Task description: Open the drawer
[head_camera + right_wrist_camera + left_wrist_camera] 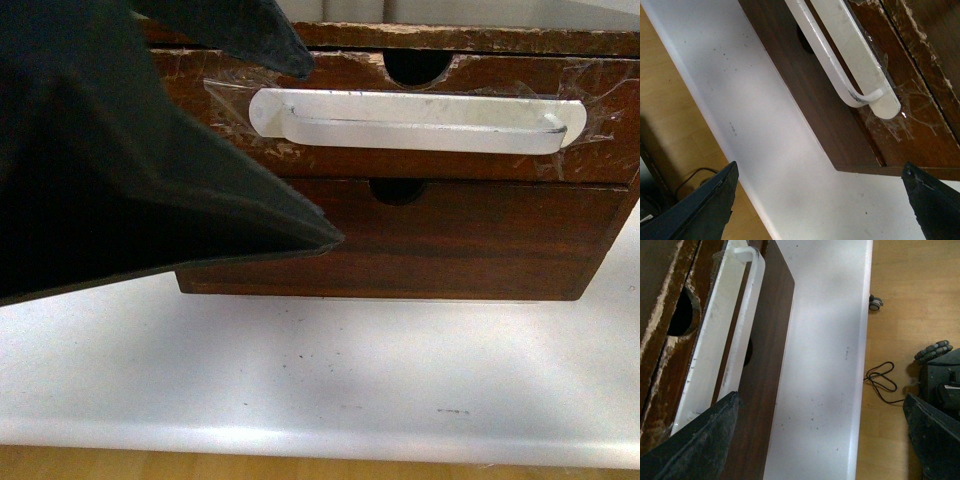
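Note:
The drawer [420, 168] is the upper dark scratched wooden front, with a half-round notch [418, 66] in its top edge. Its long white handle [420, 122] is held on by clear tape. In the front view, dark fingers [130, 180] of my left gripper fill the left side, and the handle's left end shows between their tips. In the left wrist view my left gripper [820, 440] is open, with one finger [705, 440] beside the handle [715, 340]. My right gripper [820, 205] is open over the white tabletop, below the handle's right end [860, 75]. It holds nothing.
A plain dark drawer front [450, 240] without a handle sits below. The chest stands on a white tabletop [320, 370] whose front edge is close. Beyond the edge lie a wooden floor [910, 315], a black cable [882, 380], a caster wheel [875, 302] and dark robot parts [940, 370].

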